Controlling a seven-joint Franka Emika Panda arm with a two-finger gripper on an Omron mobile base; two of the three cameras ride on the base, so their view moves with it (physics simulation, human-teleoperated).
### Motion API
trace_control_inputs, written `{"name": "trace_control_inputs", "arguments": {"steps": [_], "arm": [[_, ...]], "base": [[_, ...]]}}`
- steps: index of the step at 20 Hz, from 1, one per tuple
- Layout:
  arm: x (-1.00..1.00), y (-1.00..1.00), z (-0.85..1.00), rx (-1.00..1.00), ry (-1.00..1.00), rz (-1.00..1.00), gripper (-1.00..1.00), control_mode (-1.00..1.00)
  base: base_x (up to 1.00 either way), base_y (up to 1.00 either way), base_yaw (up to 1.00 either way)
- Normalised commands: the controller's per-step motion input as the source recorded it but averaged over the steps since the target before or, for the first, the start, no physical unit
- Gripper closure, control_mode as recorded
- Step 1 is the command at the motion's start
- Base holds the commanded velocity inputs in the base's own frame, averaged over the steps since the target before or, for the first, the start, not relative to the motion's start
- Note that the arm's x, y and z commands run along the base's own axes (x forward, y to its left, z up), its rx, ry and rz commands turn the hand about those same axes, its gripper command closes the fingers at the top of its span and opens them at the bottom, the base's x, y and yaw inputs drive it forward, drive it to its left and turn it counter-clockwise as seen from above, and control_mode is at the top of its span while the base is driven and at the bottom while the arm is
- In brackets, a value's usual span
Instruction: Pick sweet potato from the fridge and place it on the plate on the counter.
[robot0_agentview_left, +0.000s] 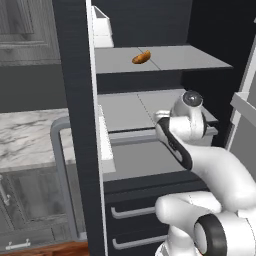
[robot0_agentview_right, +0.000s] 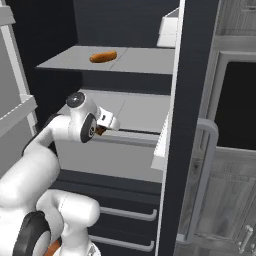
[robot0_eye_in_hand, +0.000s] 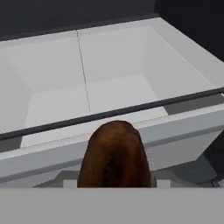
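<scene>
Sweet potato (robot0_eye_in_hand: 114, 155) sits right at the lens in the hand view, at 6 o'clock, a dark brown lump with orange tints. Fingertips are hidden behind it, so I can't tell how the jaws stand, though the potato hangs at the gripper's (robot0_agentview_right: 101, 131) mouth: in the right base view a brown sliver shows just under the hand.

Beyond the potato, toward 12 o'clock in the hand view, is a white bin (robot0_eye_in_hand: 109, 87), with its dark front rail crossing just above the potato.

Fridge (robot0_agentview_left: 75, 100) is open. Arm reaches in from 5 o'clock in the left base view, hand at the front edge of the middle shelf (robot0_agentview_left: 130, 110). Top shelf (robot0_agentview_right: 135, 60) carries an orange-tan crescent (robot0_agentview_left: 141, 57), toward 12 o'clock from the hand and well apart from it.

Drawers with silver handles (robot0_agentview_left: 135, 211) lie below the hand at 6 o'clock. Counter (robot0_agentview_left: 27, 135), marble, is at 9 o'clock in the left base view, beside the fridge.
</scene>
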Motion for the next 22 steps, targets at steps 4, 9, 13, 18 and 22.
{"name": "trace_control_inputs", "arguments": {"steps": [4, 9, 13, 18, 22], "arm": [[-0.50, -0.15, 0.48, 0.01, 0.41, -0.11, 1.00, -1.00], [-0.53, -0.04, 0.37, 0.06, 0.44, -0.01, 1.00, -1.00], [-0.89, 0.13, 0.10, 0.03, 0.04, 0.13, 1.00, -1.00], [-1.00, 0.25, 0.23, 0.02, -0.02, 0.18, 1.00, -1.00], [-1.00, 0.16, 0.17, -0.01, -0.14, 0.14, 1.00, -1.00]], "base": [[0.00, 0.00, 0.00], [0.00, 0.00, 0.00], [0.00, 0.00, 0.00], [0.00, 0.00, 0.00], [0.00, 0.00, 0.00]]}}
